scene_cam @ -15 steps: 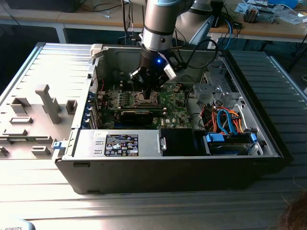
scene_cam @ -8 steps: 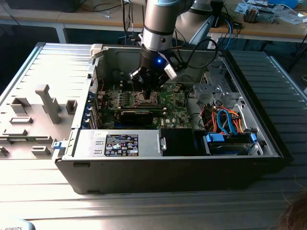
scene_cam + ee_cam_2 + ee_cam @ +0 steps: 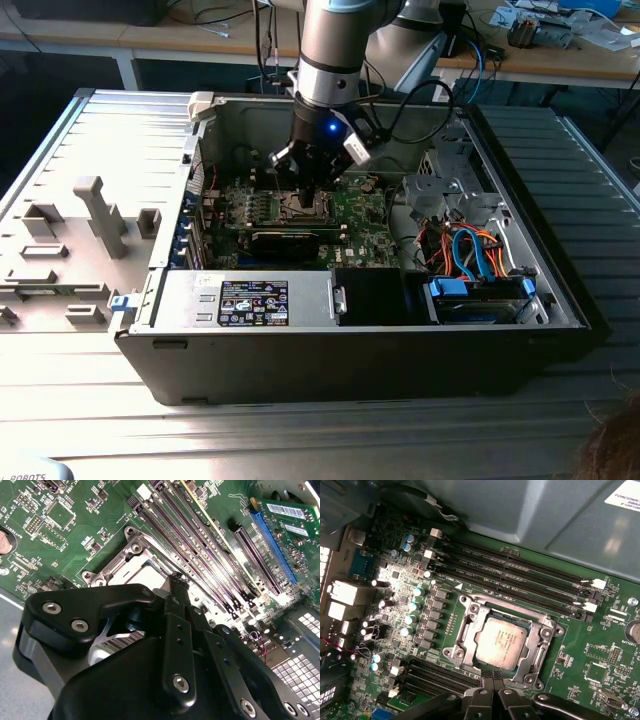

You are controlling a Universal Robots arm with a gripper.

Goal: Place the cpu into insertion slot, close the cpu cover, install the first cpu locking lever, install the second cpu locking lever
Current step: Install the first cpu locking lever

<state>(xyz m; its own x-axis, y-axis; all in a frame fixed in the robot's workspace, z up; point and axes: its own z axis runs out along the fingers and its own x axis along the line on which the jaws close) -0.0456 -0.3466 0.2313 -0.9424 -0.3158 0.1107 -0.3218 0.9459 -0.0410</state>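
The flat square silver-grey cpu lies face-up in the silver-rimmed insertion slot, the black gripper's fingers clenched together, empty, beside it.

PC case lies open on table. Motherboard on case floor; slot on it with cpu seated inside, cover framing it. Gripper at slot edge, just over cpu rim; arm drops in from above. RAM slots run beside slot. Drive cage and cables at exterior view's right, fixtures on table at its left.
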